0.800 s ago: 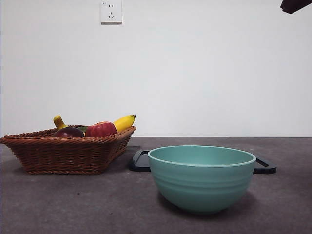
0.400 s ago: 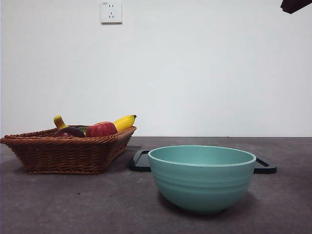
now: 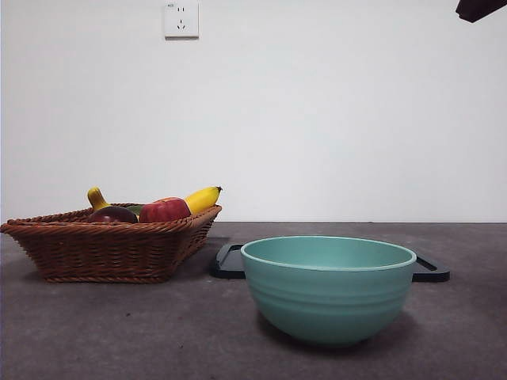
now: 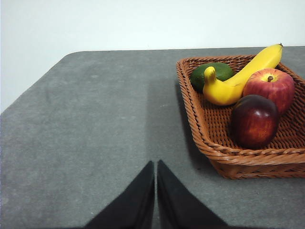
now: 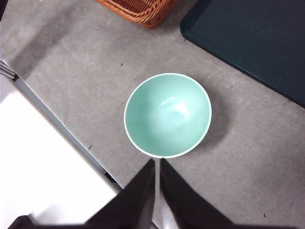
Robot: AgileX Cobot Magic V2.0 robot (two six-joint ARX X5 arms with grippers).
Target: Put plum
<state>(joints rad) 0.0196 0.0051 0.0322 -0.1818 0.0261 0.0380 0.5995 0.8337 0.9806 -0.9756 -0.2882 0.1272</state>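
Note:
The dark maroon plum (image 4: 255, 120) lies in a wicker basket (image 4: 217, 151), next to a red apple (image 4: 269, 88), a banana (image 4: 240, 76) and a green fruit (image 4: 212, 75). In the front view the plum (image 3: 112, 214) shows just above the basket's rim (image 3: 103, 245) at the left. My left gripper (image 4: 156, 167) is shut and empty over bare table, apart from the basket. My right gripper (image 5: 157, 164) is shut and empty, high above the teal bowl (image 5: 167, 114). The bowl (image 3: 328, 287) holds nothing. One arm shows as a dark tip (image 3: 480, 9) at the top right corner.
A black tray (image 3: 230, 262) lies flat behind the bowl; it also shows in the right wrist view (image 5: 252, 43). The table's edge (image 5: 57, 126) runs close to the bowl. A wall socket (image 3: 181, 19) is on the white wall.

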